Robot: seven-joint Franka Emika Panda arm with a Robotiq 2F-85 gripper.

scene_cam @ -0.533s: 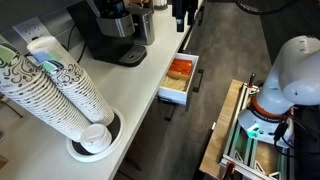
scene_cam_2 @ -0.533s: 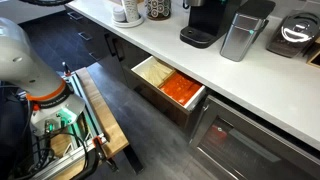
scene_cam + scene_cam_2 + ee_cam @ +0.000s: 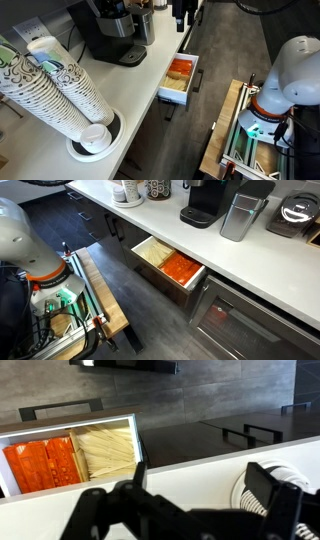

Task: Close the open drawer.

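The drawer (image 3: 180, 78) stands pulled out from under the counter (image 3: 135, 85) at frame centre in both exterior views, orange-red packets (image 3: 180, 268) inside. In the wrist view you see it middle left; the gripper (image 3: 195, 478), along the bottom edge, is spread wide, grasping nothing.

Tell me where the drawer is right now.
In both exterior views the drawer sticks out open from under the counter, near the coffee machine; in the wrist view it is at the left.
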